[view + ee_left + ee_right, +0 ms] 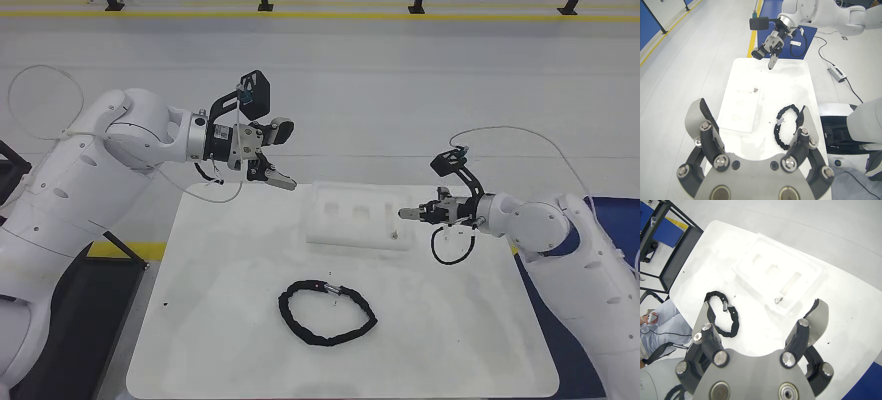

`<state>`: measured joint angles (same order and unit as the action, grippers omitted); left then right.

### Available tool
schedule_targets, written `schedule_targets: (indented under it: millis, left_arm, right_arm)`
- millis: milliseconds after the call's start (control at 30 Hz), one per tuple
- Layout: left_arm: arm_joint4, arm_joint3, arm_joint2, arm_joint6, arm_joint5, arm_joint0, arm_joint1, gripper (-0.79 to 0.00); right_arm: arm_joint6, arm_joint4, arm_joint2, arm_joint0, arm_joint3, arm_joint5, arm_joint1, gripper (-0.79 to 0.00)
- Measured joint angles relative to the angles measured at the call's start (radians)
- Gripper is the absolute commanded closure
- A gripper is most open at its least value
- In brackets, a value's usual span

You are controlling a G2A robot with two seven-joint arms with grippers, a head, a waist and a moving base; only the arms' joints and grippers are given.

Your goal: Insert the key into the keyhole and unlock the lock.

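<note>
Both claws are spread wide and empty: the left claw (pixel 753 104) raised by the tray's left end, the right claw (pixel 761 302) by the tray's (pixel 345 228) right end, where the key (pixel 778 300) lies. The looped lock (pixel 327 312) lies nearer.

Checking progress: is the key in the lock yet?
Out. The key lies on the tray, apart from the lock on the table.
</note>
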<state>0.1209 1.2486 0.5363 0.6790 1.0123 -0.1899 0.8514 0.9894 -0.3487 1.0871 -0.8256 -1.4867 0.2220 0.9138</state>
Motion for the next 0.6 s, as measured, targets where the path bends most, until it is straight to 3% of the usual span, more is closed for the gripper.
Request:
schedule_targets:
  millis: [333, 600]
  left_arm:
    - [0.0, 0.0, 0.0, 0.0, 0.0, 0.0, 0.0, -0.785]
    - [0.0, 0.0, 0.0, 0.0, 0.0, 0.0, 0.0, -0.785]
  right_arm:
    - [-0.009, -0.019, -0.217, 0.151, 0.229, -0.077, 0.082, -0.785]
    - [0.003, -0.085, -0.36, 0.238, 0.335, -0.166, 0.149, -0.785]
